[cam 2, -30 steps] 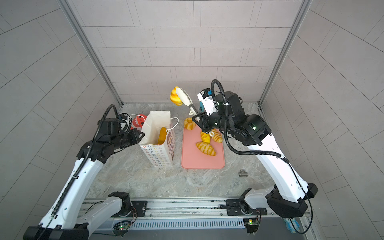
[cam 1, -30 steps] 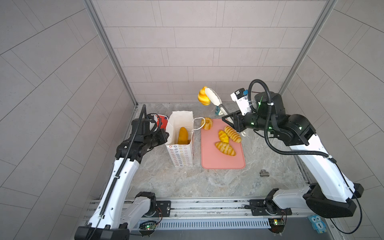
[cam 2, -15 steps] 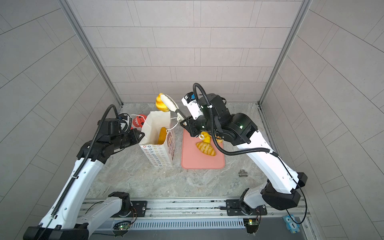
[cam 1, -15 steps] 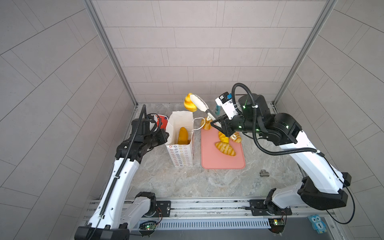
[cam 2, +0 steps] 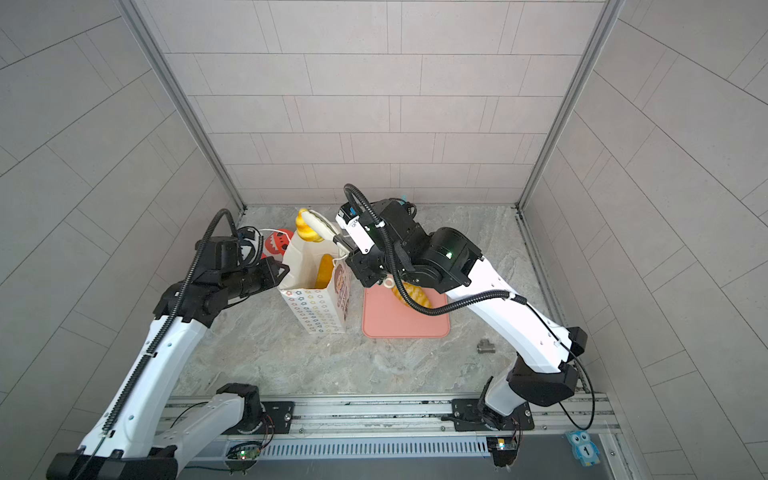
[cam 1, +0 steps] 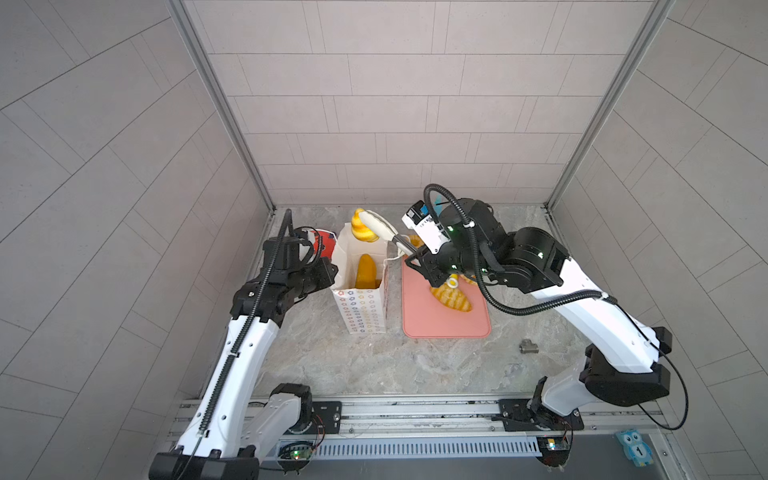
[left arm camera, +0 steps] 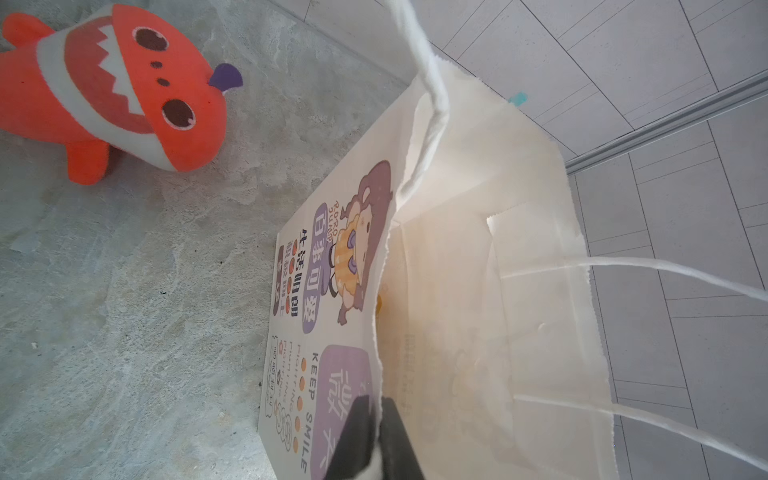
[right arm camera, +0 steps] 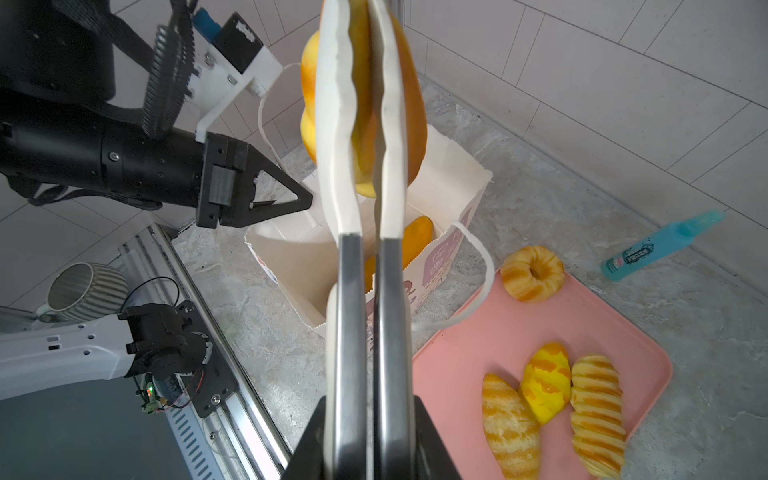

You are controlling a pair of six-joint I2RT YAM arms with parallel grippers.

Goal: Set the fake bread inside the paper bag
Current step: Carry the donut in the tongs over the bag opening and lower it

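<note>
The white paper bag (cam 1: 361, 303) (cam 2: 320, 309) stands open, with one long loaf (cam 1: 365, 271) upright inside. My left gripper (cam 1: 332, 275) (left arm camera: 376, 415) is shut on the bag's rim (left arm camera: 384, 291). My right gripper (cam 1: 415, 258) (right arm camera: 368, 415) is shut on the handles of white-tipped tongs (right arm camera: 368, 199). The tongs pinch a braided fake bread (cam 1: 362, 227) (right arm camera: 409, 104) over the far edge of the bag's mouth. A fluted ring (right arm camera: 532, 272) and three striped rolls (right arm camera: 544, 382) lie on the pink tray (cam 1: 446, 322).
A red-orange shark toy (left arm camera: 116, 91) (cam 1: 328, 245) lies behind the bag on the left. A blue bottle (right arm camera: 660, 245) rests by the back wall. A small metal fitting (cam 1: 528, 345) sits right of the tray. A striped cup (right arm camera: 85, 286) stands beyond the front rail.
My right arm has swung left and lowered, carrying the tongs and braided bread from above the tray's back to over the bag's mouth. The left arm and the bag have not moved.
</note>
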